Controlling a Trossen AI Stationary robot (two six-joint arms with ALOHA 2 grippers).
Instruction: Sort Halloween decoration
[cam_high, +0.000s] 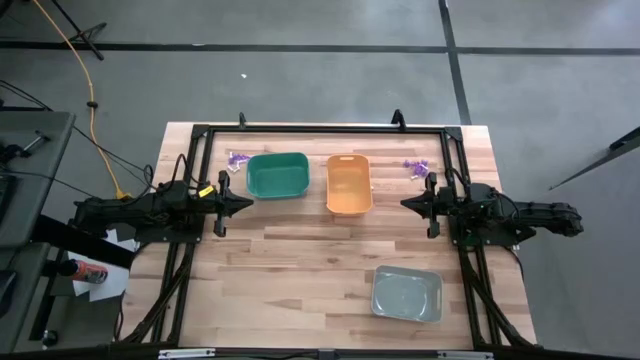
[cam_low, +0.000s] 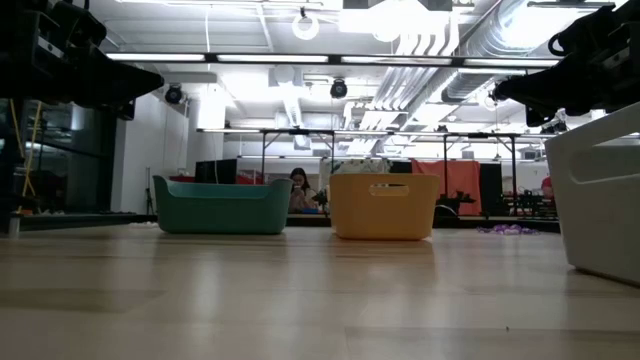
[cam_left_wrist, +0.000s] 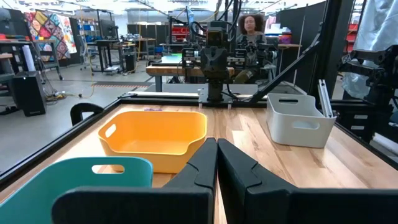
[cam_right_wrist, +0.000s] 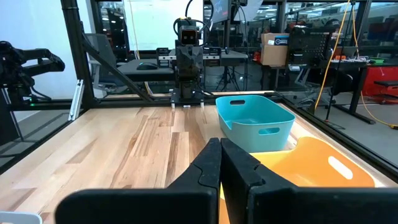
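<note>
Purple trinkets lie in two small heaps on the table's far part: one (cam_high: 236, 159) left of the green bin (cam_high: 277, 175), one (cam_high: 417, 167) right of the orange bin (cam_high: 349, 184), also seen in the low view (cam_low: 507, 229). Small whitish trinkets show in both heaps. My left gripper (cam_high: 249, 203) hovers above the table near the green bin's near-left corner, shut and empty (cam_left_wrist: 216, 155). My right gripper (cam_high: 404, 203) hovers right of the orange bin, shut and empty (cam_right_wrist: 220, 152).
A grey bin (cam_high: 407, 294) stands on the table's near right part. A black frame (cam_high: 320, 128) runs along the table's edges. Bare wood lies between the two grippers and toward the near edge. A person (cam_low: 298, 187) sits in the room beyond the far edge.
</note>
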